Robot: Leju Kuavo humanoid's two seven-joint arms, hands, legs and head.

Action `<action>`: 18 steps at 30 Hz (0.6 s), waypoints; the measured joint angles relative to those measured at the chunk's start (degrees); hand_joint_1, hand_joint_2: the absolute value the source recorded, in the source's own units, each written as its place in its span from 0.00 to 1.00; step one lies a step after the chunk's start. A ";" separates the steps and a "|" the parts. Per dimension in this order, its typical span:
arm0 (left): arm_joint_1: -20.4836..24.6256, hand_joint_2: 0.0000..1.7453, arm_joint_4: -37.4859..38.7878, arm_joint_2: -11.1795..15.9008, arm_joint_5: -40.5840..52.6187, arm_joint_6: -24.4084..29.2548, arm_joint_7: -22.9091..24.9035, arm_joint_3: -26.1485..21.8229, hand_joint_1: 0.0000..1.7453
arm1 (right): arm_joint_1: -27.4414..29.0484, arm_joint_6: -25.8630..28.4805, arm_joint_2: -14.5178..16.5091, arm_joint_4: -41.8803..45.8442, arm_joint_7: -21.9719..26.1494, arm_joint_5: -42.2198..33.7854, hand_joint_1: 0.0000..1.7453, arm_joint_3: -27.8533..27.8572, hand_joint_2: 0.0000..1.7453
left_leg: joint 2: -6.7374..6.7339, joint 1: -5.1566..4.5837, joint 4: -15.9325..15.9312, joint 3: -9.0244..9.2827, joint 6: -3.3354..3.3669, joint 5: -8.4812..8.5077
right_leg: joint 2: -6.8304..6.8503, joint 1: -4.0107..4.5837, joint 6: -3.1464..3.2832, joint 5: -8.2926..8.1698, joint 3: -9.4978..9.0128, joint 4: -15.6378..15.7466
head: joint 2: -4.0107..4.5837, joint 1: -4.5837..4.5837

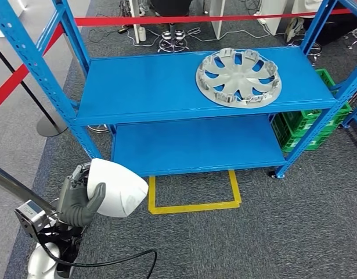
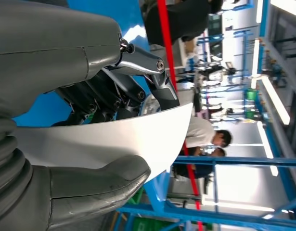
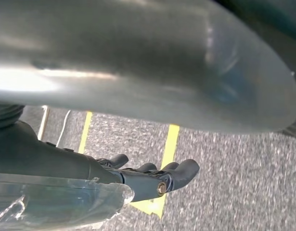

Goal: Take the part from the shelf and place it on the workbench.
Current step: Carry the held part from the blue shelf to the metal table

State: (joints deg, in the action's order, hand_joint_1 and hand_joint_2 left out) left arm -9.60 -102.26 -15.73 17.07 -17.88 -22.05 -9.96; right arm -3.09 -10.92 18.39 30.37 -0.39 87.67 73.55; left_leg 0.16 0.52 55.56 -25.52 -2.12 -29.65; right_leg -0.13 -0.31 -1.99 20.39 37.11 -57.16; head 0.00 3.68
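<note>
My left hand (image 1: 78, 203) grips a white, smooth, curved shell part (image 1: 117, 189) low at the left, in front of the blue shelf (image 1: 145, 87) and clear of it. In the left wrist view the thumb (image 2: 102, 183) lies under the white part (image 2: 113, 139) and the dark fingers (image 2: 139, 72) lie over it. A silver wheel cover (image 1: 238, 77) lies flat on the right of the upper shelf board. My right hand (image 3: 149, 175) hangs above the grey carpet with its fingers stretched out and nothing in them.
A yellow tape rectangle (image 1: 194, 206) marks the carpet in front of the shelf. Green crates (image 1: 316, 125) stand behind the shelf's right post. Red barrier tape (image 1: 190, 19) runs behind, with a stanchion base (image 1: 49, 125) at the left. People stand far off beyond the shelf.
</note>
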 joint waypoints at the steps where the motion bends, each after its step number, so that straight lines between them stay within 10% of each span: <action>1: 0.07 1.00 0.01 0.01 -0.01 0.06 -0.11 0.01 1.00 | 0.04 0.01 0.01 0.08 0.10 0.00 0.00 0.01 0.00 | 0.05 -0.17 -1.15 0.38 0.60 -0.34 | 0.00 -0.04 -0.37 -0.62 0.20 0.05 | 0.00 0.02; 4: 0.14 1.00 0.01 -0.03 0.09 0.74 -0.33 -0.02 1.00 | 0.12 -0.15 0.01 0.15 0.24 -0.07 0.00 0.18 0.00 | -0.16 -0.23 -0.89 -1.20 2.28 0.85 | 0.05 -0.41 -1.36 0.92 1.26 -1.20 | 0.00 -0.08; 8: 0.42 1.00 0.01 -0.07 0.58 1.86 -0.60 -0.19 1.00 | 0.13 -0.81 0.01 0.16 0.84 -0.43 0.00 0.27 0.00 | -0.26 -0.50 -0.86 -4.10 3.18 3.25 | 0.04 -0.37 -1.85 10.03 4.82 -14.66 | 0.00 -0.38; 10: 0.56 1.00 0.01 -0.07 0.66 1.87 -0.60 -0.38 1.00 | 0.13 -1.10 0.01 0.16 1.01 -0.94 0.00 0.37 0.00 | -0.42 -0.74 -0.77 -5.63 3.17 4.45 | 0.06 -0.28 -1.59 8.42 3.94 -17.15 | 0.00 -0.40; 14: 0.61 1.00 0.01 -0.07 0.74 1.81 -0.68 -0.50 1.00 | -0.30 -2.50 0.02 0.16 0.76 -2.91 0.00 1.21 0.00 | -1.33 -1.17 -0.40 -7.30 2.69 5.92 | 2.53 0.51 -0.49 6.53 -7.02 -3.00 | 0.00 -0.39; 18: 0.62 1.00 0.01 -0.11 0.74 1.90 -0.93 -0.41 1.00 | -0.68 -2.78 0.23 0.16 0.67 -3.32 0.00 1.82 0.00 | -2.93 -1.18 -0.08 -7.59 1.45 6.32 | 1.78 0.81 0.85 7.30 -8.37 1.25 | 0.00 -0.29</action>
State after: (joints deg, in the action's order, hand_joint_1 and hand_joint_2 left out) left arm -8.97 -102.25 -15.84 17.81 -15.98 -22.98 -10.37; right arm -3.77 -13.69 18.62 30.53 0.28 84.35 75.37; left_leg -2.77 -0.67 55.47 -33.10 -0.68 -23.33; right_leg 1.65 0.50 -1.14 27.69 28.74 -55.91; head 0.00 3.39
